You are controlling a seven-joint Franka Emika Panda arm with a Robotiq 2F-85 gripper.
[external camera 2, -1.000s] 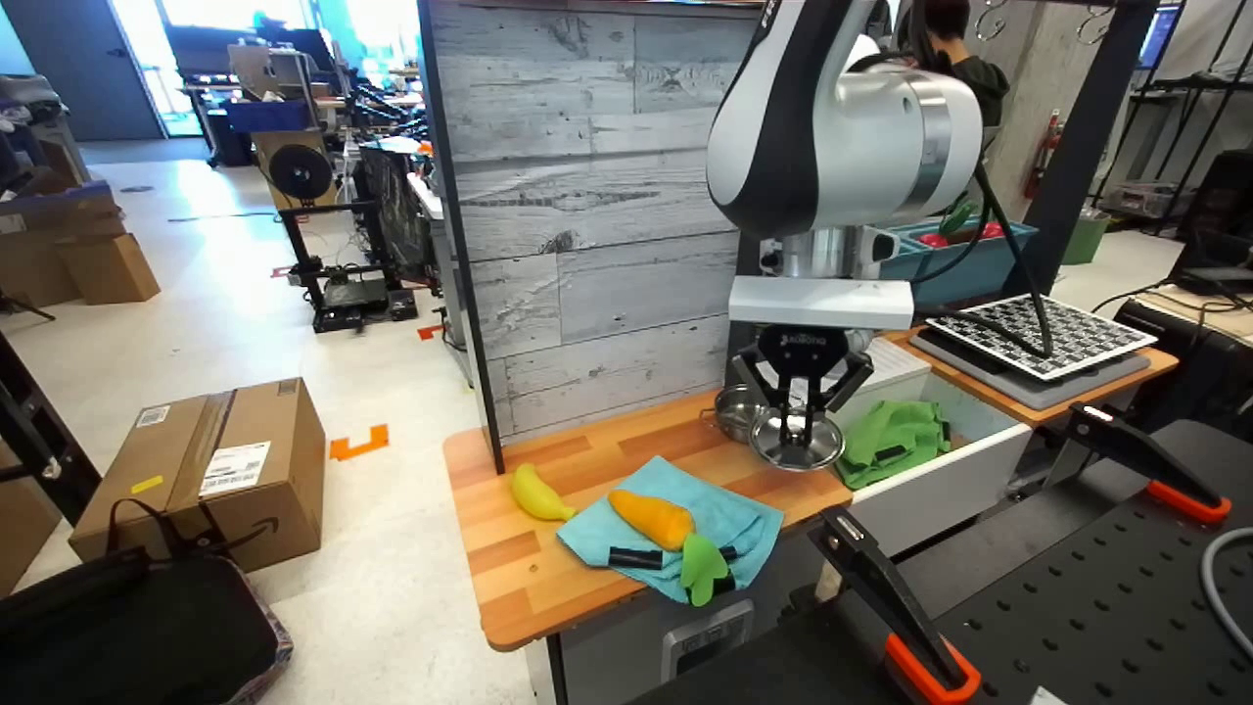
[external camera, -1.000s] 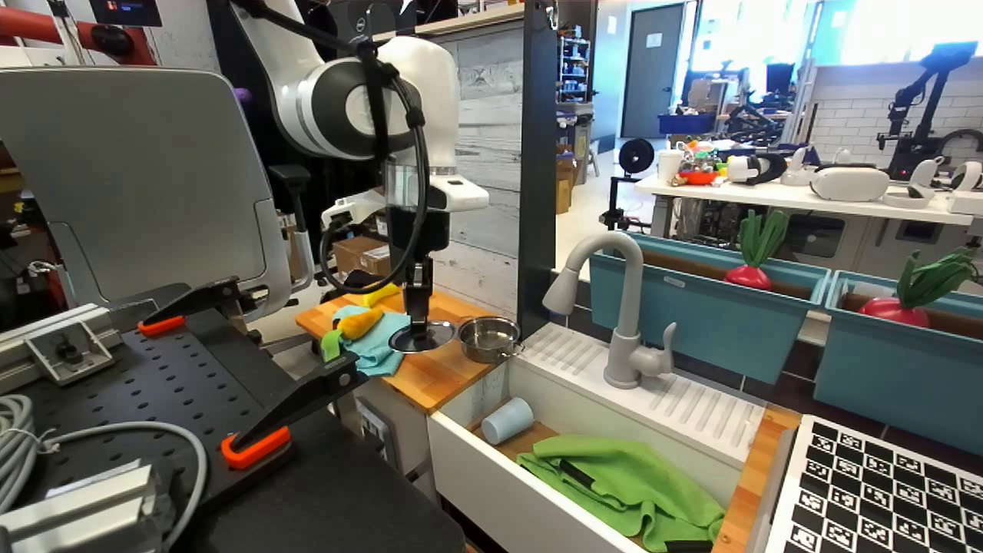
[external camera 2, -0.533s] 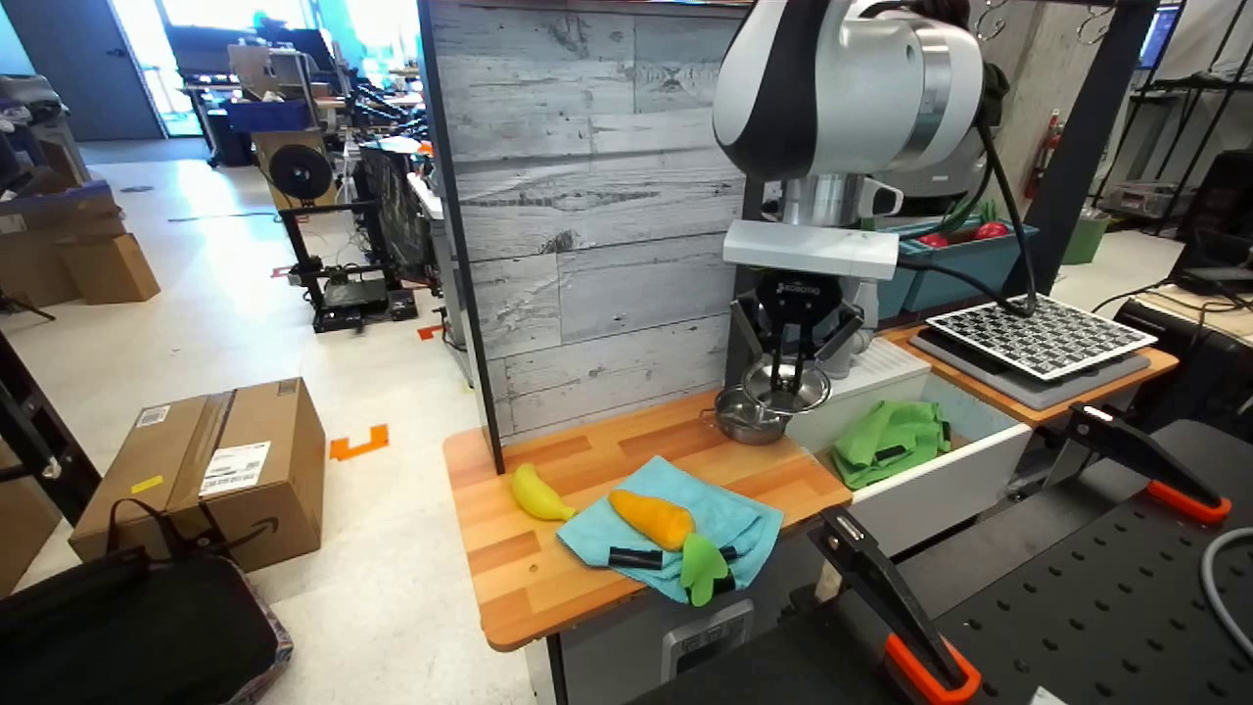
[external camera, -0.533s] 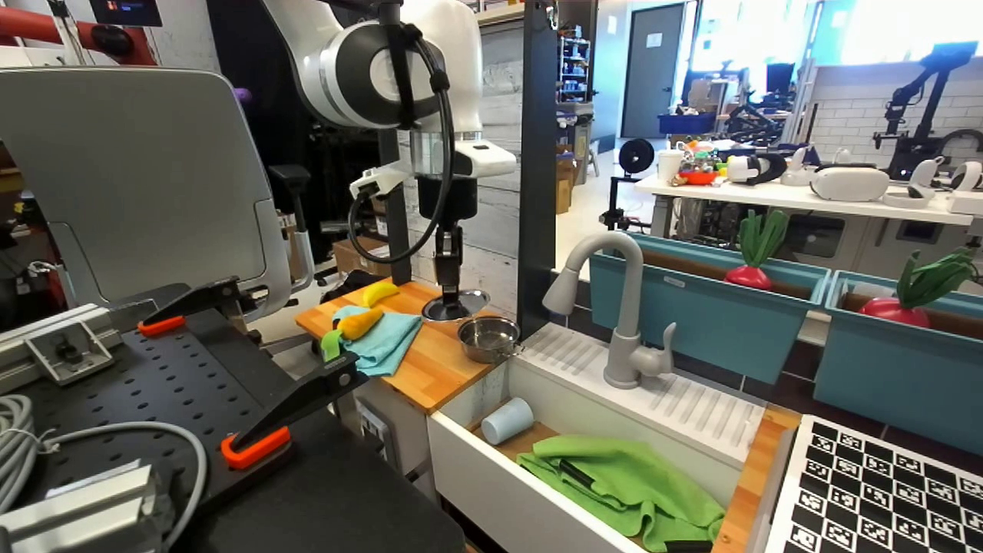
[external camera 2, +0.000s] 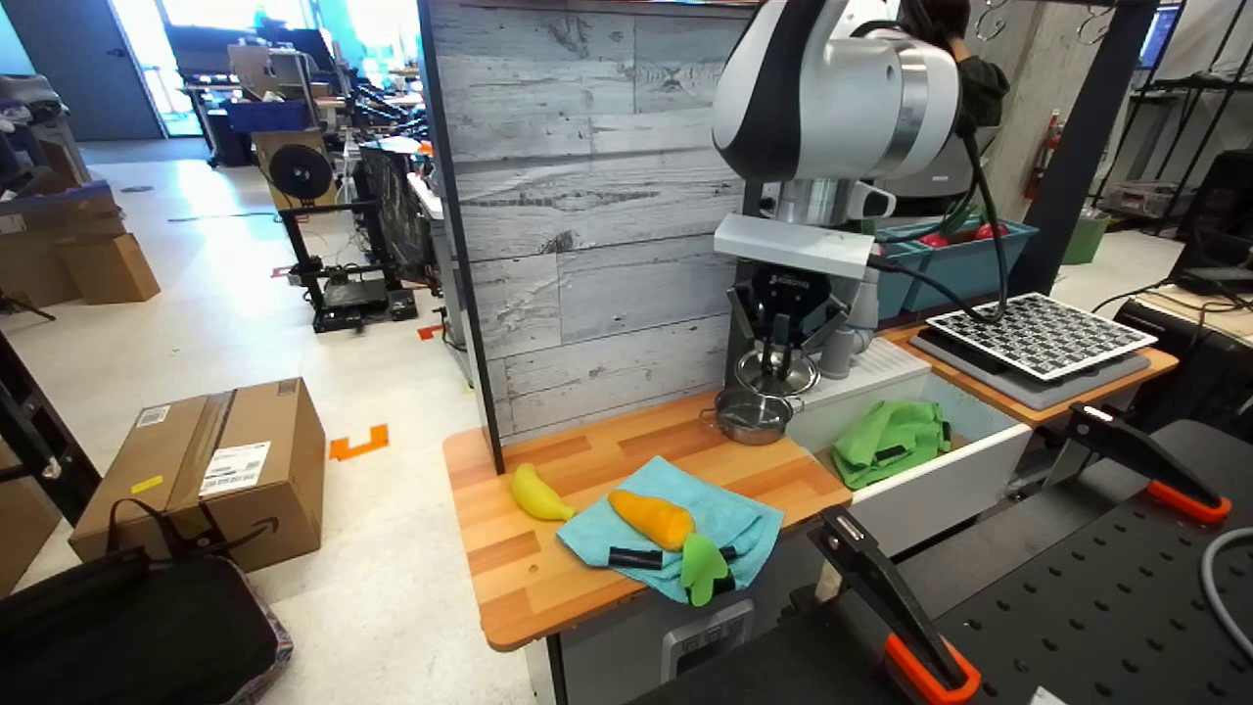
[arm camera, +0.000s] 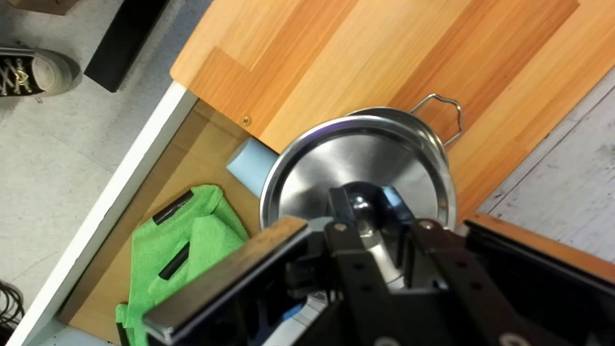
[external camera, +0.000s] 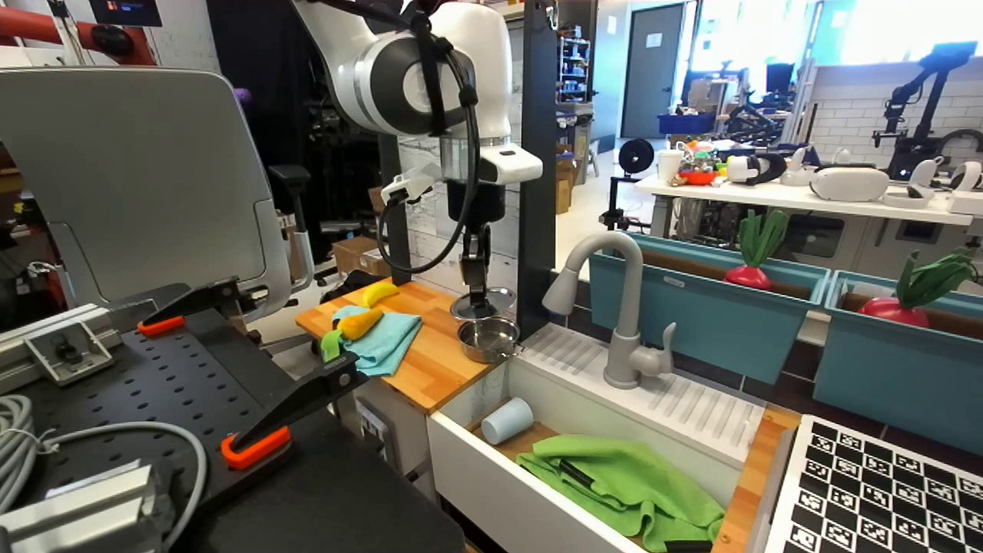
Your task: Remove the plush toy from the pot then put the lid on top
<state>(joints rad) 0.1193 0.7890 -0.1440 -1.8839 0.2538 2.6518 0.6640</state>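
Observation:
My gripper (arm camera: 369, 202) is shut on the shiny knob of the round steel lid (arm camera: 317, 168). In both exterior views the gripper (external camera: 478, 307) (external camera 2: 776, 367) points down with the lid (external camera: 503, 296) (external camera 2: 805, 378) roughly level beneath it. The steel pot (external camera: 489, 342) (external camera 2: 752, 426) stands on the wooden counter beside the sink. The lid is held above the pot's level and looks apart from it. In the wrist view the lid hides most of the pot (arm camera: 427, 130). The orange carrot plush toy (external camera 2: 651, 519) lies outside the pot on a blue cloth (external camera 2: 744, 509).
A yellow banana (external camera 2: 538, 493) lies on the wooden counter (external camera 2: 529, 587). The sink (external camera: 491, 491) holds a light blue cup (external camera: 508, 421) and a green cloth (external camera: 630, 484). The grey faucet (external camera: 626, 307) stands near the pot. The wood-panel wall (external camera 2: 597, 294) rises behind the counter.
My gripper has carried the lid up and away from the counter's front edge, from beside the pot to above it. The pot, carrot and cloths have not moved.

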